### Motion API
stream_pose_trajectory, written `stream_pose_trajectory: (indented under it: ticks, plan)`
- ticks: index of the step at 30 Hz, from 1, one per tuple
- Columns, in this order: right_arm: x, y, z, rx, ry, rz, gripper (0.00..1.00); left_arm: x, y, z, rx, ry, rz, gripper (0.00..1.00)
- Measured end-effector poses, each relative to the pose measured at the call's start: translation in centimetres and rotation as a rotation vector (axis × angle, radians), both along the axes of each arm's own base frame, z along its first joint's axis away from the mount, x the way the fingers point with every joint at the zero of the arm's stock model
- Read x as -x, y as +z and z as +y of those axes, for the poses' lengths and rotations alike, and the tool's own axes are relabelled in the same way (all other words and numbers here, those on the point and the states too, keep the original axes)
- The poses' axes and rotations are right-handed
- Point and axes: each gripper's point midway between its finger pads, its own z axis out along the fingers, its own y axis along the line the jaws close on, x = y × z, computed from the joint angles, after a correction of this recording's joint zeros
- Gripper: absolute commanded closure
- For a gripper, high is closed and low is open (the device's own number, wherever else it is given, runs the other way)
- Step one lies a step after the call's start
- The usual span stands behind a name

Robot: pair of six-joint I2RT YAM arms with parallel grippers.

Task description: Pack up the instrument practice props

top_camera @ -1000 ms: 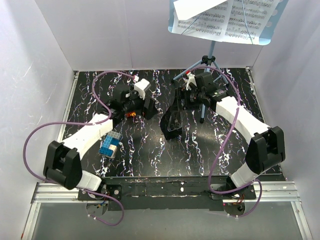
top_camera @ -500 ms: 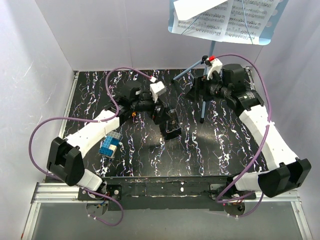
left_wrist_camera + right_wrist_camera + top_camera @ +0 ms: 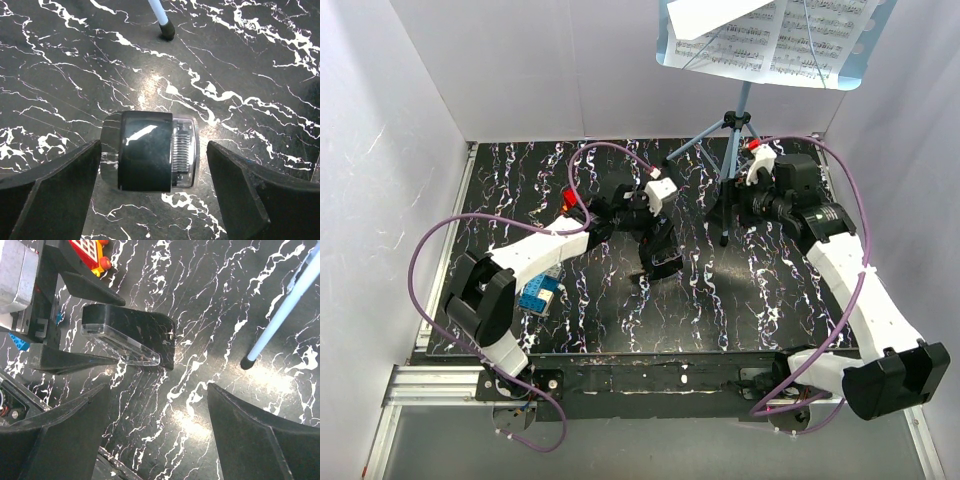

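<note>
- Both sets of fingers are spread wide, nothing held.
- Left fingers (image 3: 75, 185) straddle a black metronome standing upright on the counter (image 3: 250, 65). There's a gap on each side and no contact that I can see.
- Right fingers (image 3: 250, 430) hang over bare counter. The nearest stand leg (image 3: 280, 322) is off to one side, outside the span.
- Changed in the last second: my left arm swung from the left half into the centre and now sits over the metronome. My right arm backed out of the centre and is now just beside the pole (image 3: 741, 112).
- My read: the work is split, left for the metronome, right lining up on the stand. No grasp started on either.
- Task things: the music stand (image 3: 725, 135) is upright at the back of the counter, right of centre, with its tripod spread. The desk plate (image 3: 850, 75) is up high, with sheet-music pages (image 3: 790, 40) resting on it. Nothing is packed yet.
- Around: a blue brick block (image 3: 540, 288) sits beside my left forearm, and purple cables (image 3: 430, 250) loop over both arms.
- In the way:
  - One stand leg's foot sits near the metronome, so there's little room for a left lift.
  - The spread legs crowd any low approach to the pole.
  - The pages look loose and would probably slide if the stand tips, so I'd take them off first.
</note>
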Motion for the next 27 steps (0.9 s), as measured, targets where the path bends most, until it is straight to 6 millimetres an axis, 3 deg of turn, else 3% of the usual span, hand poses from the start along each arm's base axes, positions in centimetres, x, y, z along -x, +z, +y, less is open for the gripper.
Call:
stream_pose_trajectory:
  ticks: [8, 14, 17, 23, 27]
  plan:
    - [0.8, -2.2, -1.6, 0.006, -0.037, 0.044, 0.16, 1.3, -0.3, -1.0, -0.025, -0.086, -0.039, 0.36]
    - [0.8, -2.5, -1.5, -0.004, -0.032, 0.06, 0.17, 1.7, -0.2, -1.0, -0.026, -0.098, -0.032, 0.45]
    - [0.7, -3.0, -1.4, -0.005, -0.027, 0.077, 0.17, 1.9, -0.1, -0.9, -0.032, -0.1, -0.03, 0.57]
    - [0.0, -4.7, -0.8, -0.006, -0.022, 0.147, 0.18, 3.3, -0.2, 1.6, -0.09, -0.101, 0.021, 0.62]
    - [-0.5, -5.1, -0.5, -0.012, -0.017, 0.171, 0.19, 4.4, 0.2, 5.0, -0.129, -0.061, 0.046, 0.64]
